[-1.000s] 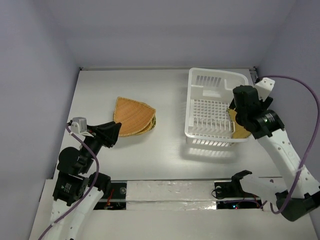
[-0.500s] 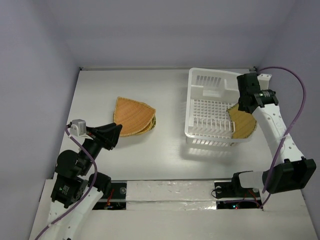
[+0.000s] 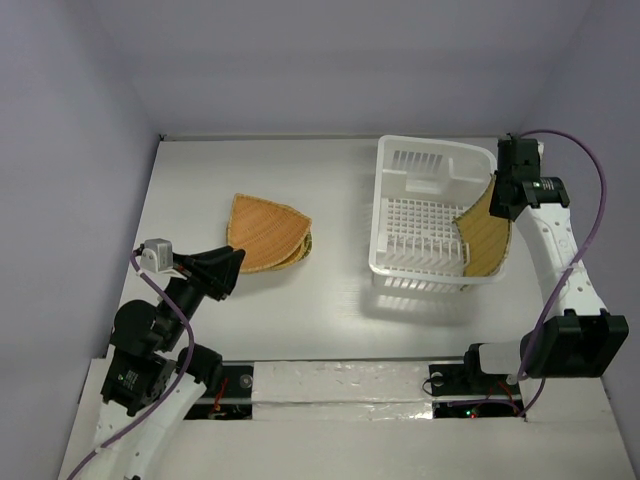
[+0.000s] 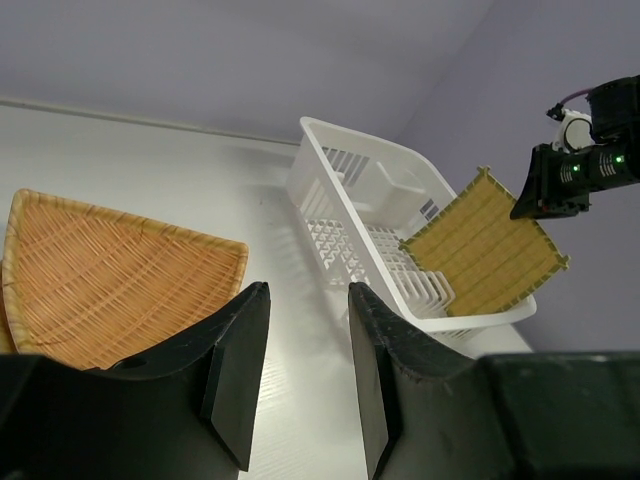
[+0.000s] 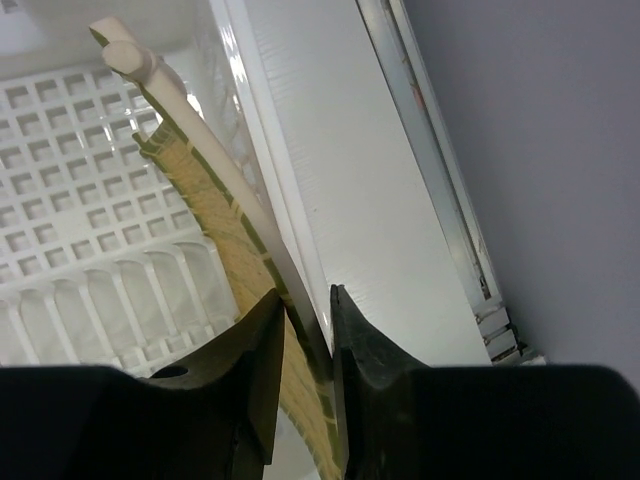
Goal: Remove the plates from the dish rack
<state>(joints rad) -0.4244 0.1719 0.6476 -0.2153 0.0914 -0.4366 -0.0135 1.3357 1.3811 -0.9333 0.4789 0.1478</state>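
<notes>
One orange-tan plate stands tilted at the right end of the white dish rack, leaning on its right wall. My right gripper is shut on this plate's upper edge, right beside the rack's rim. Other plates lie stacked on the table left of the rack. My left gripper hovers open and holds nothing, near the stack's front left corner.
The table's right edge and a metal rail run close beside the right gripper. Purple walls enclose the table at the back and on both sides. Bare table lies between the stack and the rack.
My right arm swung back toward the rack's far right corner and its jaws closed on the plate's edge. The plate now stands steeper. The left arm has barely moved.
</notes>
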